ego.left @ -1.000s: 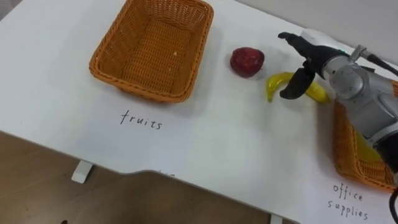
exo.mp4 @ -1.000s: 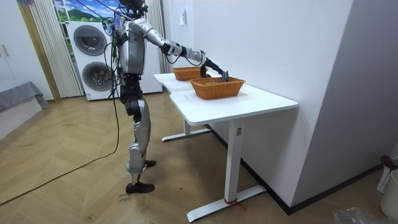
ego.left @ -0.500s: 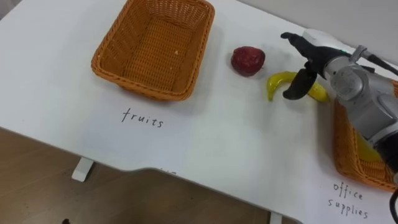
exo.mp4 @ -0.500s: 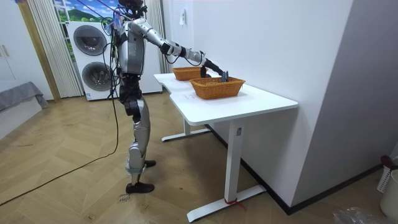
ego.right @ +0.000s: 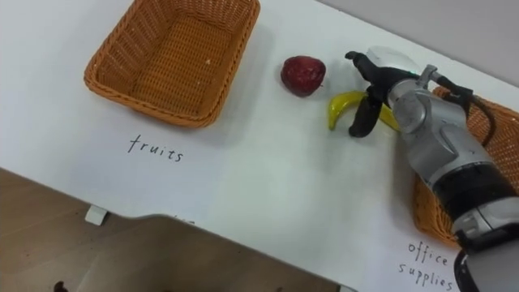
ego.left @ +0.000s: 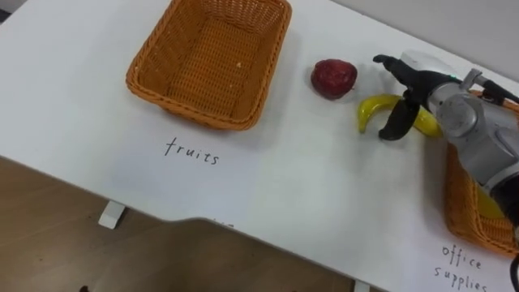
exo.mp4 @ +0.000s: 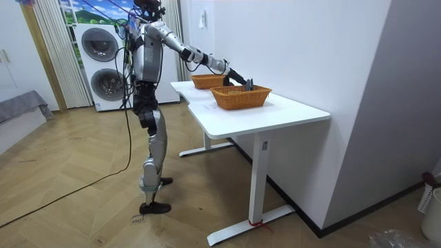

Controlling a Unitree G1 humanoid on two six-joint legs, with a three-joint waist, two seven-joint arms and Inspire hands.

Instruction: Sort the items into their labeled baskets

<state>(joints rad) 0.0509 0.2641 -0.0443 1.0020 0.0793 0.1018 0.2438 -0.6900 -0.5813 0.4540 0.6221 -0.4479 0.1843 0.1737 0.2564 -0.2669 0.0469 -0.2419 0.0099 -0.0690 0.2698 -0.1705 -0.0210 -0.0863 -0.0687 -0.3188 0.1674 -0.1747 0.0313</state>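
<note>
- Two orange wicker baskets are standing on the white desk [ego.left: 308,186]: the left basket [ego.left: 190,105] is sitting well apart from the right basket [ego.left: 459,207] at the view's edge.
- A dark red apple [ego.left: 333,78] and a curved yellow banana [ego.left: 375,109] are lying between them, near each other but apart.
- The right hand [ego.left: 415,91] is hovering over the banana, unclenched: the thumb is hanging down on its near side, with the fingers reaching past its far side.

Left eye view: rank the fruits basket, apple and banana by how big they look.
1. fruits basket: clearly largest.
2. banana: longer than the apple, but the right hand covers part of it.
3. apple: shorter but fuller, so the last two are a close call.
</note>
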